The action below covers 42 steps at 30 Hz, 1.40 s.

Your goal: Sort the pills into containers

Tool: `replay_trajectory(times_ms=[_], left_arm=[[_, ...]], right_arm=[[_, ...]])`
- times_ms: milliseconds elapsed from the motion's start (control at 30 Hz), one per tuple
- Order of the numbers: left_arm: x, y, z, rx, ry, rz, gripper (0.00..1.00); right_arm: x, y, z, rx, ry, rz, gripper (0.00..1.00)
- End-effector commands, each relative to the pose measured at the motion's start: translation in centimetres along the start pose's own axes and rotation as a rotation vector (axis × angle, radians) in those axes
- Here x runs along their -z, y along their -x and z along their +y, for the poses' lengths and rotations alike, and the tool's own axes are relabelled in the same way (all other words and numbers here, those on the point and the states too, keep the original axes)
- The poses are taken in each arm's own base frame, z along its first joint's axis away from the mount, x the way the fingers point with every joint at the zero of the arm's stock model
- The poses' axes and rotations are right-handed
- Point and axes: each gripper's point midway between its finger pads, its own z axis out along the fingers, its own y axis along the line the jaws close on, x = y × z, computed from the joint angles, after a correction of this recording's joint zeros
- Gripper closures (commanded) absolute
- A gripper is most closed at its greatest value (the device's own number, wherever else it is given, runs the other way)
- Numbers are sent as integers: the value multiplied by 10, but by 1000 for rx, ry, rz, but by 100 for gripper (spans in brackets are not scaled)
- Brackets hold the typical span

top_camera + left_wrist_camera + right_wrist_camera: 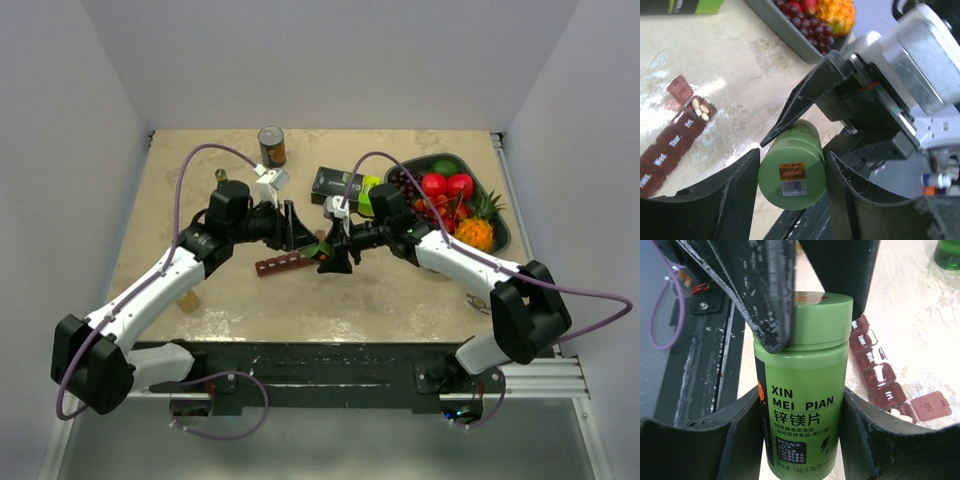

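Note:
A green pill bottle (322, 247) labelled XIN MEI PIAN is held above the table between both grippers. My right gripper (797, 430) is shut on the bottle's body (802, 390). My left gripper (792, 175) is shut on the bottle's cap end (791, 172), which bears an orange sticker. The maroon pill strip (283, 264) lies on the table just below and left of the bottle. In the left wrist view the strip (670, 145) has one end compartment open, with white pills (700, 109) in it. The strip also shows in the right wrist view (875, 370).
A black-and-lime box (340, 183) lies behind the grippers. A dark tray (503, 222) of fruit stands at the back right. A can (271, 145) stands at the back centre, with a small dark green bottle (221, 176) to its left. A tan object (187, 300) lies near the left arm.

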Motion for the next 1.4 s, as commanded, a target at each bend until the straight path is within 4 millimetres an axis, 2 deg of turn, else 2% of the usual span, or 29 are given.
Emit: replay_trajectory(times_ms=[0,67,233,333,367,433,467,533,567,600,667,800,900,933,967,1000,1133,1300,1367], left_arm=[[2,-17,-28,-268,-271,92,94],[2,-26,-31,-337,-333,136,94],[10,-44,-33,-664,-450,202,94],[11,-32,-33,-760,-405,140,88],[9,-23,-26,-772,-341,115,78],[12,-7,-30,-760,-294,44,65],[14,3,-28,-743,-255,8,51],[23,19,-39,-700,-257,-82,34],[28,29,-37,-689,-235,-124,7],[32,36,-43,-637,-245,-173,2],[49,49,-55,-626,-259,-254,1],[68,56,-69,-566,-297,-318,1],[70,60,-60,-440,-218,-316,1],[69,69,-48,-381,-136,-346,1],[66,56,-32,-271,-64,-280,1],[62,52,-25,-210,-43,-249,1],[54,36,-12,-45,18,-129,4],[58,39,-17,-3,86,-160,4],[54,33,-20,-7,82,-143,7]], right_arm=[[6,41,8,77,52,-118,100],[5,44,10,72,69,-137,100],[2,43,22,-2,154,-166,100],[2,42,22,-9,156,-169,100],[2,43,22,-7,156,-169,100],[2,42,21,-4,152,-169,100],[2,41,21,-7,155,-166,100],[2,41,21,1,151,-165,100],[2,40,20,1,148,-161,100],[2,40,20,5,147,-160,100],[2,40,20,10,143,-158,100],[2,40,19,15,139,-155,100],[3,41,16,31,121,-151,100],[3,40,15,32,114,-146,100],[3,39,14,38,107,-139,100],[3,39,12,41,94,-135,100],[3,37,8,39,76,-129,100],[2,36,6,37,66,-124,100],[2,35,5,34,63,-122,100]])
